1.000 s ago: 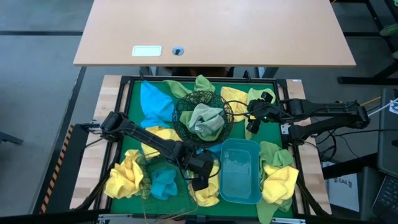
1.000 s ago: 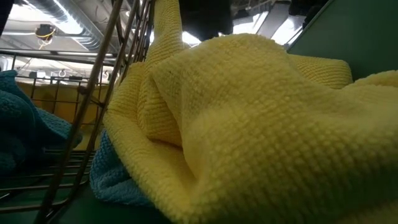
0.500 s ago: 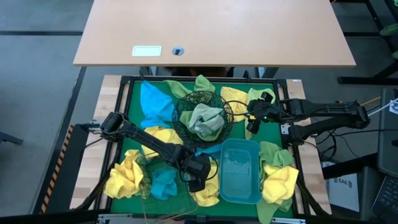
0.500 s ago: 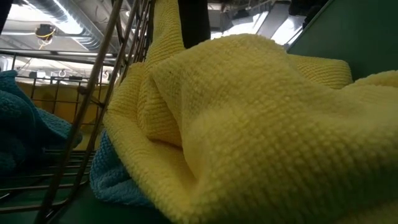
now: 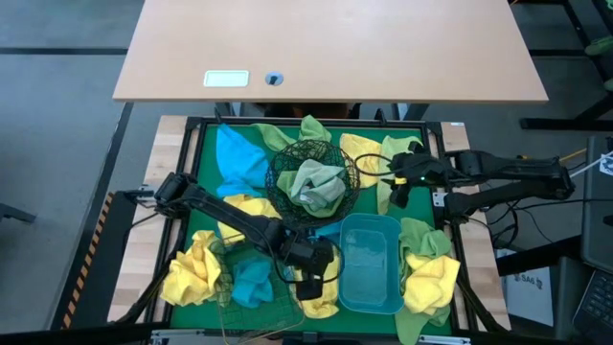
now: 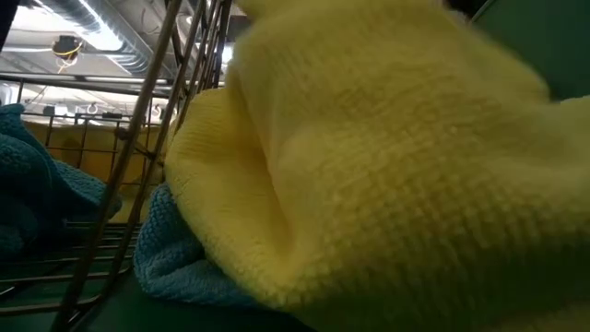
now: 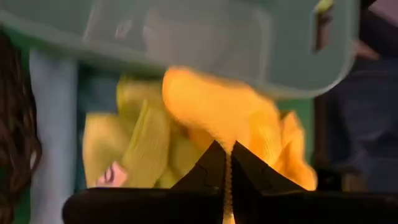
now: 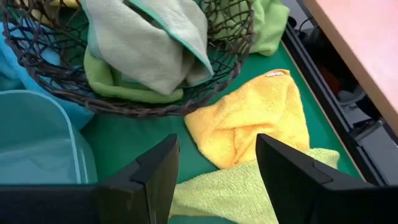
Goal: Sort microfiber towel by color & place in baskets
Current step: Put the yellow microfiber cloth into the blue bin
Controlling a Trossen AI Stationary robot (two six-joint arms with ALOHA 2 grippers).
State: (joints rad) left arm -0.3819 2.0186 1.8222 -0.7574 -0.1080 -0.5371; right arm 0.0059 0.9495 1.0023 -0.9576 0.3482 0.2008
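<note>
My left pincer (image 5: 312,290) has snapped shut on the yellow towel (image 5: 321,302) lying beside the plastic tub (image 5: 372,263); a second ago its fingers stood apart above it. In the low view that towel (image 6: 396,157) has bulged up and now fills more of the picture. My right pincer (image 5: 394,198) has edged slightly outward.

The yellow towel (image 6: 396,157) is showing a rough, nubbly woven cloth, matt all over. The copper basket (image 6: 166,120) is gleaming as thin bare metal wire. The plastic tub (image 5: 370,262) is looking smooth, translucent and faintly glossy. The black mesh bowl (image 8: 130,93) is reading as dull dark wire. The work table (image 5: 206,153) is wearing a flat, matt green covering.
</note>
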